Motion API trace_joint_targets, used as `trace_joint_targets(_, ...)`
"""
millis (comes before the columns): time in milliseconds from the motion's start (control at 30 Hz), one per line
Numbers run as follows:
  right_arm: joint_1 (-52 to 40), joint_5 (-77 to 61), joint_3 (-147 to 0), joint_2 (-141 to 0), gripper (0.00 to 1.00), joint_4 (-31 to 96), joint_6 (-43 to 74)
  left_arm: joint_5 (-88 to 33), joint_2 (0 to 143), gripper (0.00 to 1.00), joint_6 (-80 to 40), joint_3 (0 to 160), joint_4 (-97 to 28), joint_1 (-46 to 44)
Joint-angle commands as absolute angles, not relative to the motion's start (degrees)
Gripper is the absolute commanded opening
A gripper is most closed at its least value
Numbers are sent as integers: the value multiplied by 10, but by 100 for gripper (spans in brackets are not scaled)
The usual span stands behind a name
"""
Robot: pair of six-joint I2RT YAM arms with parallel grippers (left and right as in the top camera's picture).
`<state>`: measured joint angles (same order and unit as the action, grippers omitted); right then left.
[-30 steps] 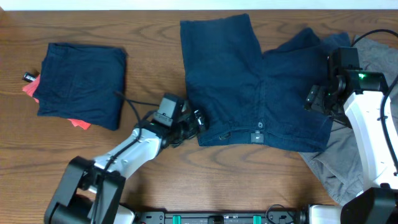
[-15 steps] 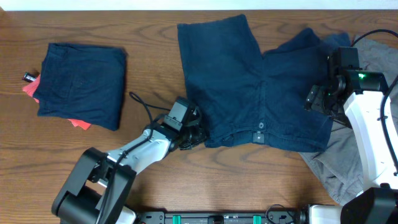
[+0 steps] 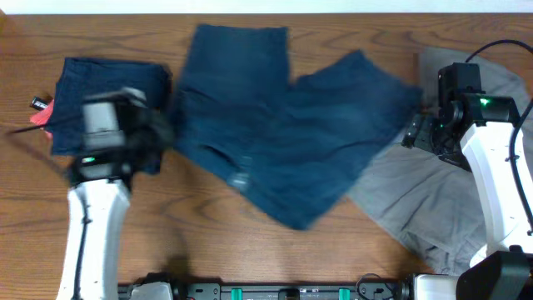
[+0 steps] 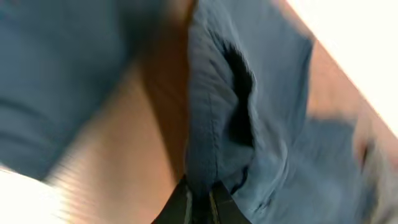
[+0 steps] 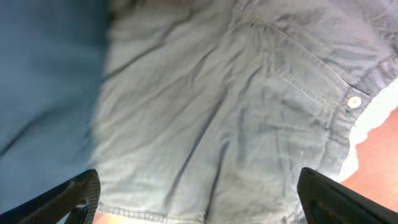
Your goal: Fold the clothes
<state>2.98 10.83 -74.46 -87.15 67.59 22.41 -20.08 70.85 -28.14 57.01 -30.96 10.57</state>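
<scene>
The large navy shorts (image 3: 291,142) lie spread and rumpled across the middle of the table, blurred by motion. My left gripper (image 3: 166,132) holds their left edge; in the left wrist view its jaws are shut on a fold of the navy fabric (image 4: 217,124), which hangs away from the gripper (image 4: 200,200). A folded navy garment (image 3: 83,83) lies at the far left, with a coral-red piece (image 3: 39,118) showing under it. At the right a light grey garment (image 3: 416,196) lies spread out. My right gripper (image 3: 419,133) hovers open above the grey cloth (image 5: 236,112), its fingers (image 5: 68,199) wide apart.
A small black item (image 3: 37,103) lies by the coral-red piece at the far left edge. Bare wood (image 3: 208,250) shows along the table's front. The right arm's white body (image 3: 491,183) stands over the grey garment.
My left gripper closed on the shorts' edge and swung left and away, dragging the shorts leftward. This uncovered more of the grey garment. The right arm has stayed put.
</scene>
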Motion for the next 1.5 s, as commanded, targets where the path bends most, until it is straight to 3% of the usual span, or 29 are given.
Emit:
trace_joint_targets(0,35,36,-741,-874,97,670,145,-205,703,63,-286,586,-317,158)
trace_joint_targets(33,35,26,-740,-874,94,670,135,-225,705,90,-286,586,-327,162)
trace_joint_targets(67,35,20,-737,-874,89,670,129,-243,707,98,-286,586,-344,163)
trace_joint_targets(233,34,9,-710,-874,49,647,106,-276,722,98,-285,583,-482,119)
trace_joint_targets(300,34,-4,-693,-874,40,624,99,-276,729,98,-285,575,-515,90)
trace_joint_targets(367,34,-38,-672,-874,29,593,78,-276,736,98,-285,557,-519,51)
trace_joint_targets(433,33,-82,-644,-874,7,556,63,-276,744,98,-286,536,-500,7)
trace_joint_targets(467,33,-100,-630,-874,1,538,63,-276,749,100,-286,526,-484,-14)
trace_joint_targets(667,22,-170,-539,-874,6,411,19,-276,796,84,-301,484,-380,-150)
trace_joint_targets(900,-5,-170,-461,-876,8,268,1,-276,876,78,-303,484,-298,-260)
trace_joint_targets(1167,-16,-177,-428,-916,16,172,-4,-274,940,70,-310,484,-279,-293)
trace_joint_targets(1467,-9,-136,-428,-1022,25,88,-14,-274,944,70,-309,482,-300,-293)
